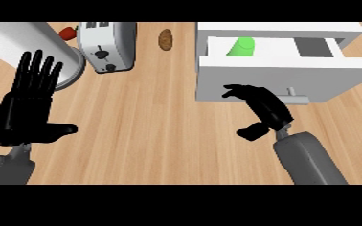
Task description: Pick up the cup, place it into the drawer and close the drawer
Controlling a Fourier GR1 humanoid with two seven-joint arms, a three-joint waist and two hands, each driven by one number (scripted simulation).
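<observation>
Already the green cup point(244, 47) lies inside the open drawer point(272, 76); right hand point(258, 106) (fingers curled, empty) before its front could slip off mid-push.

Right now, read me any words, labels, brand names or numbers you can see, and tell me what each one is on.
None: no text can be read anywhere in this view.
Toaster: dark knobs on its front, no readable markings.
Drawer: plain white front with a handle, no label.
Cup: plain green, no print.
Grey pot and brown item: no writing visible.
</observation>
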